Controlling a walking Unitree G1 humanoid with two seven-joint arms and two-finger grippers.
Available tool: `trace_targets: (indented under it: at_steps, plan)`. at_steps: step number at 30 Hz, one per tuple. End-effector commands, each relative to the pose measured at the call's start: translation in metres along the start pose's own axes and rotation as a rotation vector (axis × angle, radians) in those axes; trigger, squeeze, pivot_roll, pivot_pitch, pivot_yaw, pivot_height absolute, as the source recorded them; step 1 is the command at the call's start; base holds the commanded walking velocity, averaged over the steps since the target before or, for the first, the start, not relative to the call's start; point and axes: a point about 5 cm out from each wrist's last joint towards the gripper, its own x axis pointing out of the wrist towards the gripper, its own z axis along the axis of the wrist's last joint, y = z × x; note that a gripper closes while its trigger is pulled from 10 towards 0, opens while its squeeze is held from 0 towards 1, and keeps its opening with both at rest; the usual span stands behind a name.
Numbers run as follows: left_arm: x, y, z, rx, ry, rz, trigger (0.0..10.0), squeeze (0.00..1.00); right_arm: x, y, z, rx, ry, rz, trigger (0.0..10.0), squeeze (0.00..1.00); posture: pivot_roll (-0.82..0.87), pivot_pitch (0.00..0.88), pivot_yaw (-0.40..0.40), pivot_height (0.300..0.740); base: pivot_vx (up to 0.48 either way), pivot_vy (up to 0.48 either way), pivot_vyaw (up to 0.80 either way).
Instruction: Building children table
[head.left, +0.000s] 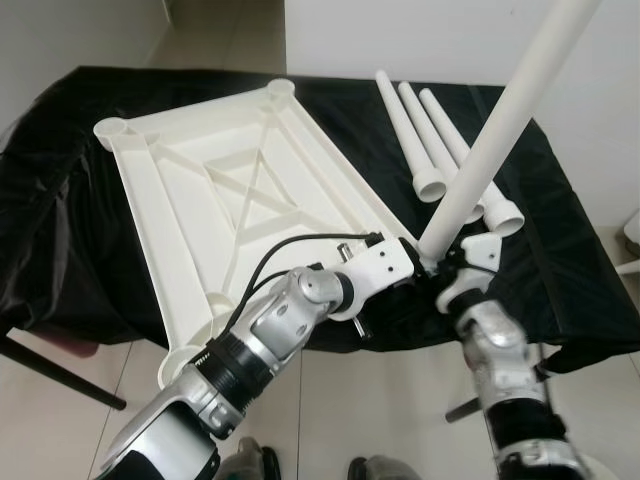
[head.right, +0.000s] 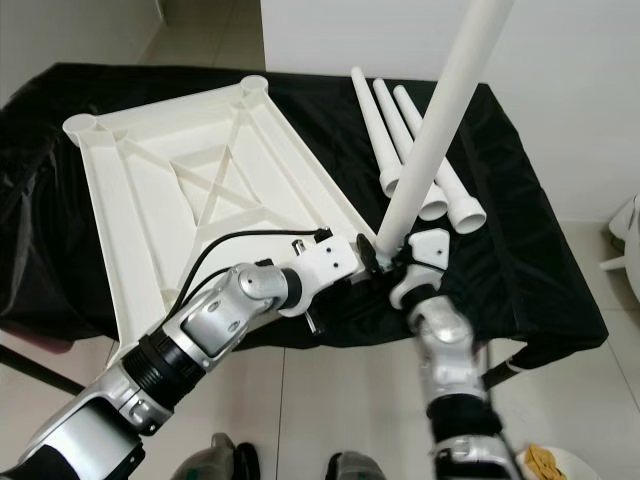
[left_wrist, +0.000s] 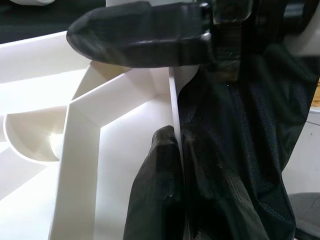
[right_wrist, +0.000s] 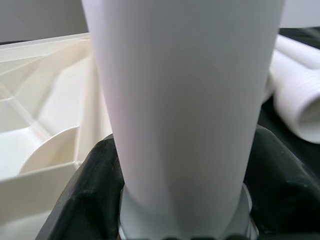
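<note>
Leg meets socket: right end effector grips the long white plastic table leg, low centre of frame, over the upturned white ribbed table panel.
Tilted, the leg could jam or slip; left end effector pinches the panel's edge from lower left.

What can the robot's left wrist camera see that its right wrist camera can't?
The left wrist view shows the left gripper pinching the thin edge of the upside-down white tabletop, one finger on each side, with the black cloth beside it.

The right wrist view shows the right gripper closed around a fat white table leg, with spare legs lying on the cloth.

Both show the tabletop's ribbed underside and a round corner socket.
</note>
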Motion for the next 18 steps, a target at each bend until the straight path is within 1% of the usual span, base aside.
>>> trace_targets:
  at_steps: [1, 2, 3, 4, 5, 6, 8, 11, 18]
  plan:
    - [0.006, -0.023, 0.008, 0.024, -0.031, -0.130, 10.0, 0.00, -0.005, -0.009, -0.011, 0.002, 0.085, -0.178, 10.0, 0.00, -0.05, 0.093, 0.005, 0.740, 0.000, 0.000, 0.00]
    - [0.006, -0.024, 0.008, 0.022, -0.031, -0.130, 10.0, 0.00, -0.006, -0.004, -0.010, 0.007, 0.086, -0.212, 10.0, 0.00, -0.05, 0.094, 0.005, 0.740, 0.000, 0.000, 0.00]
    - [0.006, -0.024, 0.008, 0.022, -0.031, -0.130, 10.0, 0.00, -0.006, -0.004, -0.010, 0.007, 0.086, -0.212, 10.0, 0.00, -0.05, 0.094, 0.005, 0.740, 0.000, 0.000, 0.00]
    - [0.006, -0.024, 0.008, 0.020, -0.031, -0.131, 10.0, 0.00, -0.007, 0.001, -0.010, 0.009, 0.092, -0.260, 10.0, 0.00, -0.05, 0.095, 0.007, 0.740, 0.000, 0.000, 0.00]
    - [0.006, -0.024, 0.008, 0.019, -0.032, -0.132, 10.0, 0.00, -0.008, 0.003, -0.010, 0.007, 0.094, -0.293, 10.0, 0.00, -0.05, 0.095, 0.007, 0.740, 0.000, 0.000, 0.00]
    - [0.006, -0.024, 0.008, 0.019, -0.032, -0.132, 10.0, 0.00, -0.008, 0.003, -0.010, 0.007, 0.094, -0.293, 10.0, 0.00, -0.05, 0.095, 0.007, 0.740, 0.000, 0.000, 0.00]
    - [0.006, -0.025, 0.008, 0.020, -0.031, -0.135, 10.0, 0.00, -0.010, 0.006, -0.012, 0.012, 0.110, -0.331, 10.0, 0.00, -0.05, 0.095, 0.009, 0.740, 0.000, 0.000, 0.00]
    - [0.006, -0.025, 0.008, 0.021, -0.032, -0.136, 10.0, 0.00, -0.010, 0.008, -0.011, 0.011, 0.115, -0.325, 10.0, 0.00, -0.05, 0.095, 0.009, 0.740, 0.000, 0.000, 0.00]
    - [0.006, -0.024, 0.009, 0.025, -0.033, -0.137, 10.0, 0.00, -0.013, 0.005, -0.008, -0.006, 0.121, -0.343, 10.0, 0.00, -0.06, 0.093, 0.013, 0.740, 0.000, 0.000, 0.00]
